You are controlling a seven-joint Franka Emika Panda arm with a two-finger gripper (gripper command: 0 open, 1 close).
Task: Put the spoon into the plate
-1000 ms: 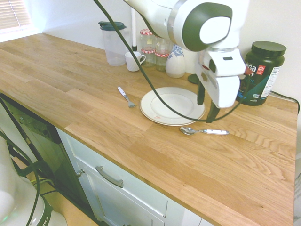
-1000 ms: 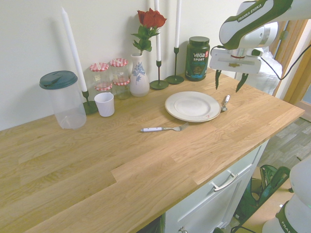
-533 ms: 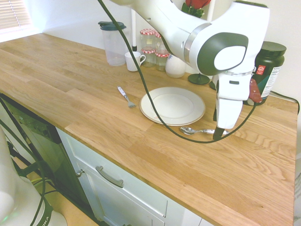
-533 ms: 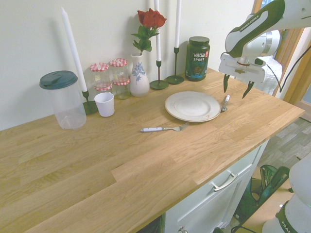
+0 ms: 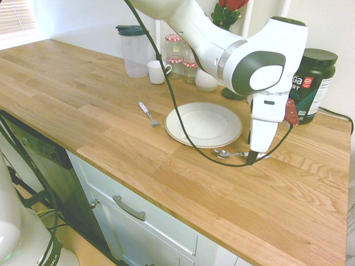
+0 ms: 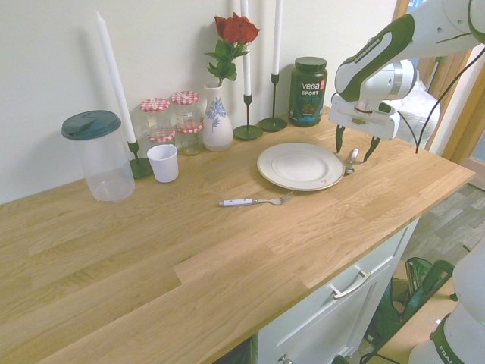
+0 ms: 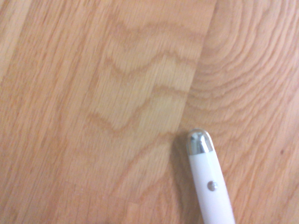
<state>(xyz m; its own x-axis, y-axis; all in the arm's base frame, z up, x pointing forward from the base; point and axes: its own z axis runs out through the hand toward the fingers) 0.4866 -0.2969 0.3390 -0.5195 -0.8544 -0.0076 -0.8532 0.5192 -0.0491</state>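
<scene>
Fingers [image 6: 339, 140] spread wide, gripper [image 6: 354, 149] pointing down over the spoon [image 5: 232, 154], which lies on the wooden counter [image 5: 83, 111] just beside the plate [image 5: 203, 124].

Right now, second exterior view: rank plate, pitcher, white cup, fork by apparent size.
1. pitcher
2. plate; wider, but seen foreshortened, so nearly level with the pitcher
3. fork; long, but thin
4. white cup; fork and cup unsure

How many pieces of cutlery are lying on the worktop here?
2. A spoon lies on the wood just beside the plate, under the open gripper. A fork lies on the plate's other side, apart from it. None seems hidden.
</scene>
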